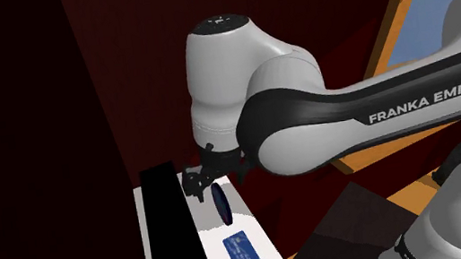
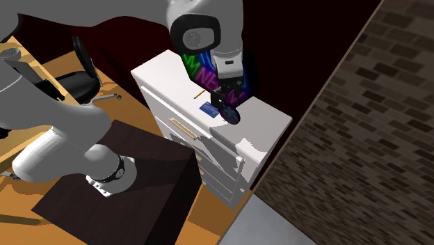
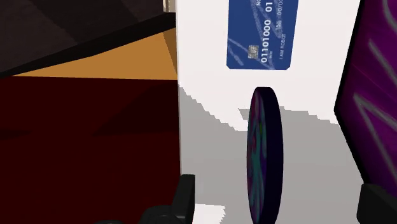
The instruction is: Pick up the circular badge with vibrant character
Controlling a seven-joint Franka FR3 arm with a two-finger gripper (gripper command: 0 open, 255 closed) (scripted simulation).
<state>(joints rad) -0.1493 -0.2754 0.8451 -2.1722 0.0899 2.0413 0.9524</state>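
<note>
Between the parted fingers [image 3: 184, 196] of the gripper [image 3: 280, 194], the wrist view shows the badge [image 3: 264, 153] edge-on and untouched.

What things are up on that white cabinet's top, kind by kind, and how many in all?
Round badge: 1
Blue card: 1
Colourful panel: 1
Thin yellow stick: 1
Total: 4

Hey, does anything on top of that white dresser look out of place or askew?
Yes. The round badge stands up on its edge instead of lying flat. It sits between the fingers of the open claw, which do not touch it. The blue bank card just beyond it lies flat on the white dresser.
</note>
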